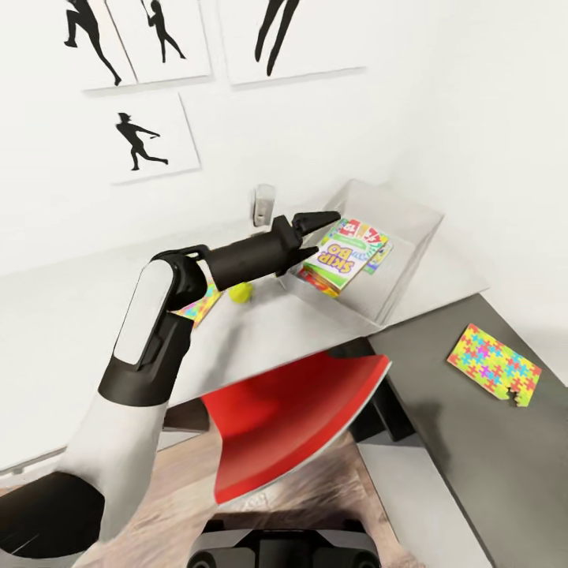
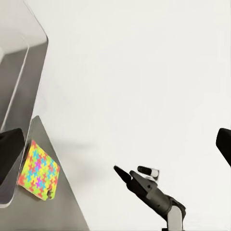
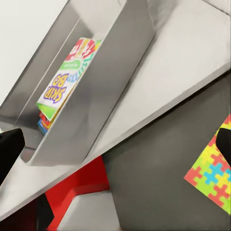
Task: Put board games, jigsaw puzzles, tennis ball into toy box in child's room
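White wall hung with black silhouette prints (image 1: 138, 140) backs a pale grey table (image 1: 71, 315) in the head view. Rising from the lower left, the left arm reaches across it, and the left gripper (image 1: 315, 235) hangs at the left rim of the toy box, its fingers spread well apart with nothing between them. A jigsaw puzzle (image 1: 197, 306) lies flat on the table, partly hidden behind the arm's forearm, and the tennis ball (image 1: 241, 293) sits just beside it (both outside the box). Further right, the clear toy box (image 1: 410, 229) holds a stack of board games, a Skip-Bo box (image 1: 345, 263) on top. A red chair (image 1: 292, 410) stands below the table edge. On the dark table (image 1: 442, 442) at the right lies a second jigsaw puzzle (image 1: 495, 364). In its wrist view the right gripper (image 3: 115, 144) is spread wide and holds nothing.
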